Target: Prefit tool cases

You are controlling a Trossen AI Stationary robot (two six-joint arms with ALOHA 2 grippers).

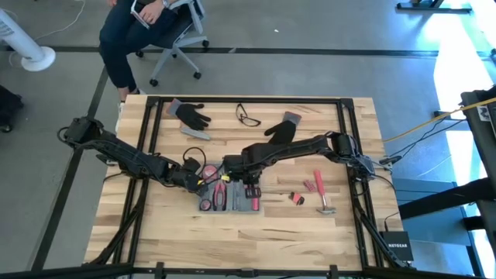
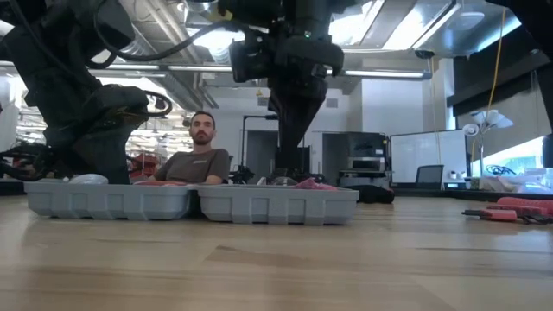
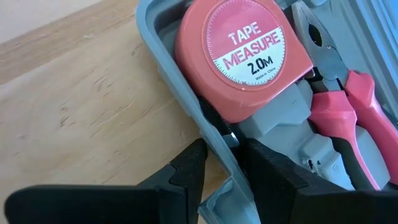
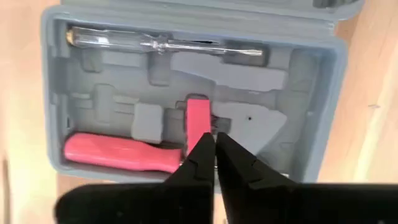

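Note:
The blue-grey tool case [image 1: 230,200] lies open on the table, its two halves side by side [image 2: 108,200] [image 2: 276,205]. One half holds a red tape measure [image 3: 242,56] and red-handled pliers [image 3: 348,106]. The other holds a clear-handled screwdriver [image 4: 161,43] and a red-handled tool [image 4: 121,152]. My left gripper [image 3: 224,165] is at the wall of the tape-measure half. My right gripper [image 4: 214,146] reaches down into the other half, shut on nothing, above a small red tool [image 4: 198,115]. My left gripper pinches the case's side wall [image 3: 217,146] beside the tape measure, one finger [image 3: 186,174] outside and one finger [image 3: 267,171] inside. The case lies flat on the table. My right gripper has its two fingertips closed just above the near end of the small red tool [image 4: 199,124], not holding it. The tool's other end sits in a moulded recess of the case.
A red-handled hammer [image 1: 322,194] and small red bits [image 1: 297,198] lie right of the case. Two black gloves [image 1: 190,115] [image 1: 283,128], glasses [image 1: 248,116] and a slim grey bar [image 1: 198,133] lie toward the far edge. A person [image 2: 199,155] sits beyond the table.

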